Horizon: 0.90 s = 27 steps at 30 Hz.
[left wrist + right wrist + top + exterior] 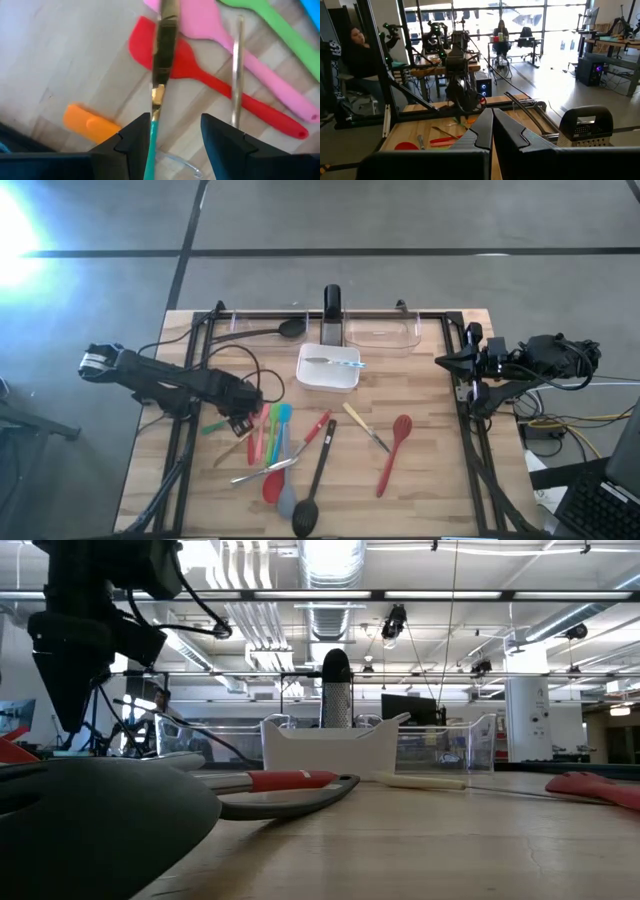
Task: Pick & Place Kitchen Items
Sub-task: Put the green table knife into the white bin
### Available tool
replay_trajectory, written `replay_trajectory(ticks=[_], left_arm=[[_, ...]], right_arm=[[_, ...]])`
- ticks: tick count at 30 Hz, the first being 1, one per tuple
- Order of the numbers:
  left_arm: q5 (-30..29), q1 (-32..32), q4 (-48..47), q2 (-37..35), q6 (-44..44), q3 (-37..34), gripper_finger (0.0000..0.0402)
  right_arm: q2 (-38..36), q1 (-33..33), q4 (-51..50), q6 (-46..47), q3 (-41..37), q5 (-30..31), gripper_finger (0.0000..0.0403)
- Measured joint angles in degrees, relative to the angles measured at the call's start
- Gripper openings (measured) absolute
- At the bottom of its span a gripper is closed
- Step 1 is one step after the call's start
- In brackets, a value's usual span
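My left gripper (172, 137) hangs over the heap of utensils (272, 442) at the table's left, fingers apart with a teal-handled metal piece (162, 65) running between them. My right gripper (492, 131) is closed, parked at the right edge.

Wooden desk (430, 470): white square dish (328, 368) and two clear bins (385, 332) near far edge; utensils (275, 445) scattered toward near edge, red spoon (392, 450) right.
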Motion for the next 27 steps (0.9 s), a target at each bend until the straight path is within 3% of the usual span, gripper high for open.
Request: replay_trajectory(ticks=[7, 14, 19, 27], left_arm=[[5.7, -1.5, 6.7, 0.0, 2.7, 0.0, 0.0179], [6.6, -7.9, 6.7, 0.0, -2.5, 0.0, 0.0179], [5.4, -11.3, 6.7, 0.0, -6.4, 0.0, 0.0179], [-1.7, -12.1, 0.3, 0.1, -7.1, -0.1, 0.0178]], right_arm=[[0.0, 0.0, 0.0, 0.0, 0.0, 0.0, 0.0008], [0.0, 0.0, 0.0, 0.0, 0.0, 0.0, 0.0008], [0.0, 0.0, 0.0, 0.0, 0.0, 0.0, 0.0008], [0.0, 0.0, 0.0, 0.0, 0.0, 0.0, 0.0008]])
